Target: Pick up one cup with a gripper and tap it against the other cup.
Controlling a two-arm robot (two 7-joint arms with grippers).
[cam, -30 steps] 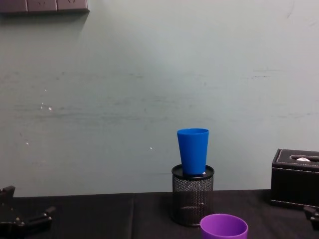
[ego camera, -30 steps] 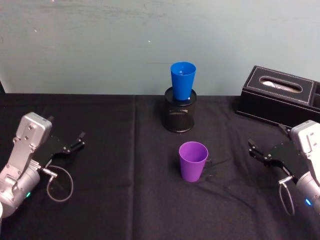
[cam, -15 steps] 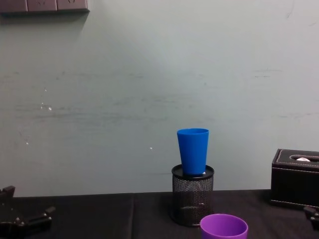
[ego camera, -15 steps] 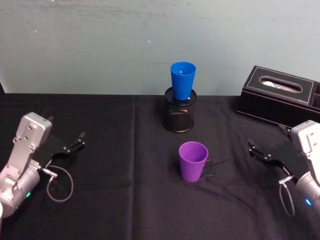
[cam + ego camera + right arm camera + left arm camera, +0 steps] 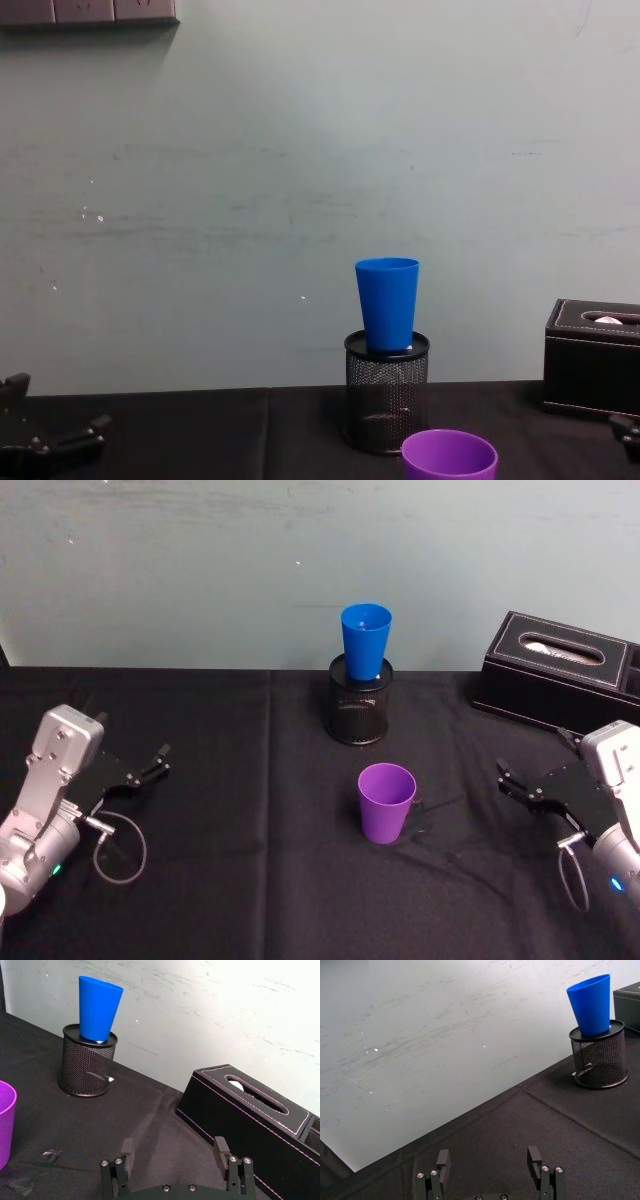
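Nothing is seen to have moved since the earlier frames: both arms and both cups are found exactly where they were. The task is judged to be at its very start, with the reach toward the cup not yet begun.

The left tool (image 5: 488, 1152) is held low over the tabletop (image 5: 230, 880) at the robot's left, its jaws spread wide with nothing between them. The right tool (image 5: 173, 1142) is held likewise at the robot's right, released and empty, with a black tissue box (image 5: 560, 670) beyond it.

The purple cup (image 5: 387, 802) is stood upright, mouth up, on the black tabletop near the middle, between the two tools and well apart from each. It is judged to lie somewhat nearer the right tool, which is pointed roughly toward the middle of the scene. The blue cup (image 5: 365, 640) is seated upright on top of an upturned black mesh pen holder (image 5: 359, 712) behind the purple cup, near the wall, so it is raised above the tabletop.

For the next move, a tool would have to be carried in to the purple cup with its jaws kept apart, lined up around the tapered wall and closed on it. After that, a lift would be called for, since the blue cup's exposed wall stands higher than the purple cup's rim.
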